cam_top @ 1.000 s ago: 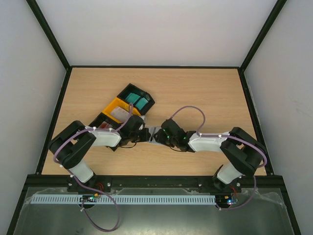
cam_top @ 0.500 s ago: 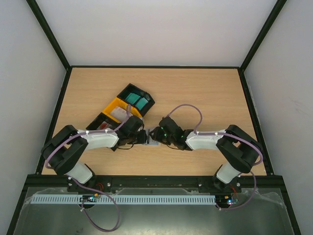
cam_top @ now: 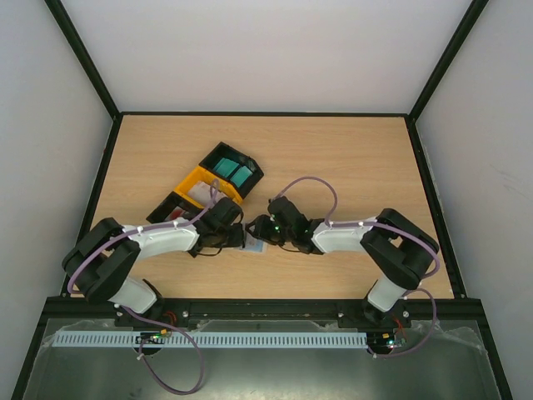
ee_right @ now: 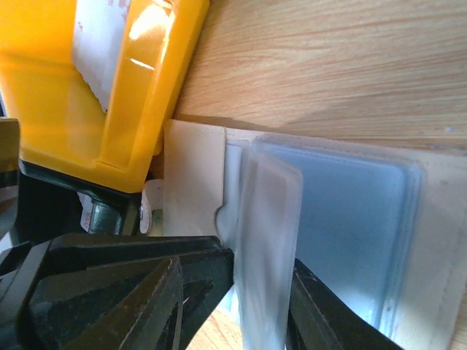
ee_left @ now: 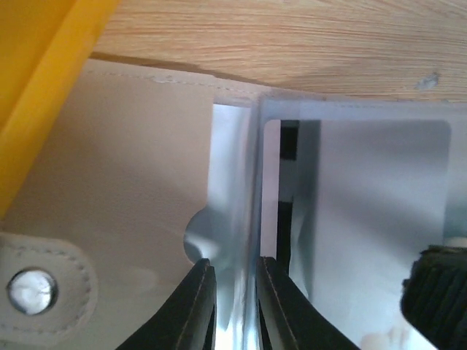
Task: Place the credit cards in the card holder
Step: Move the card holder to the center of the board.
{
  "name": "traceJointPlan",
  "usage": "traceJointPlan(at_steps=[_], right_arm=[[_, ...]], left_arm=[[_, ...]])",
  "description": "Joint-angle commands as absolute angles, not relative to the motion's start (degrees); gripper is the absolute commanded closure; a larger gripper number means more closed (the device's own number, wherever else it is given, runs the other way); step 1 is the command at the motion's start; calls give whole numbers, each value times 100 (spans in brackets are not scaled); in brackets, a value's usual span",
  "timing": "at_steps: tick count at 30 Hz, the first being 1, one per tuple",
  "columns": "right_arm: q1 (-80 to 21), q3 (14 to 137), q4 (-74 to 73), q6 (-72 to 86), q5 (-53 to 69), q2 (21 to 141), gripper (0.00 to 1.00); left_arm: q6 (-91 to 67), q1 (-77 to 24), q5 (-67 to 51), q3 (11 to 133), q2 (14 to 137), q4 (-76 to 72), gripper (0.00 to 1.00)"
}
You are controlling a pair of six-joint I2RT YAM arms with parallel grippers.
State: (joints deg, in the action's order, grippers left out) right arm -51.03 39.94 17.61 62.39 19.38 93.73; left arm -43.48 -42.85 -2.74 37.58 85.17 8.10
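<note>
The beige card holder (ee_left: 109, 182) lies open on the table, snap stud at its left and clear sleeves on its right half (ee_right: 343, 219). In the top view it (cam_top: 254, 247) shows only as a pale patch under both grippers. My right gripper (ee_right: 261, 262) is part open around a whitish-grey credit card (ee_right: 270, 211), which stands on edge over the sleeves by the holder's fold. My left gripper (ee_left: 230, 266) is open by a narrow gap, with a clear sleeve edge between its fingers. Teal credit cards (cam_top: 233, 172) sit in a black tray behind.
A yellow tray (cam_top: 198, 188) holding a white card (ee_right: 98, 36) lies right beside the holder's left edge. Black trays (cam_top: 171, 208) flank it at the near left and far right. The two wrists nearly touch over the holder.
Both grippers have shifted left and nearer together over the holder. The left jaws, shut a second ago, now stand slightly apart. The right stays part open around the card.
</note>
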Motion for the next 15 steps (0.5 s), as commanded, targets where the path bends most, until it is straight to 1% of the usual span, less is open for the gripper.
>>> traceJointPlan(at_steps=[1, 4, 8, 15], right_arm=[[-5132, 4148, 2035, 6299, 2215, 9585, 63], [-5133, 4172, 2043, 6295, 2231, 9589, 63], [-5135, 4223, 2033, 6296, 2294, 9589, 62], [-5210, 4460, 1983, 6298, 2453, 9726, 62]], left_arm=[[-4355, -4298, 9, 3923, 8352, 1192, 82], [-4377, -4298, 77, 3948, 8189, 1295, 84], [-4411, -4298, 268, 4026, 7885, 1485, 84], [-4532, -4244, 786, 4120, 7258, 1841, 81]])
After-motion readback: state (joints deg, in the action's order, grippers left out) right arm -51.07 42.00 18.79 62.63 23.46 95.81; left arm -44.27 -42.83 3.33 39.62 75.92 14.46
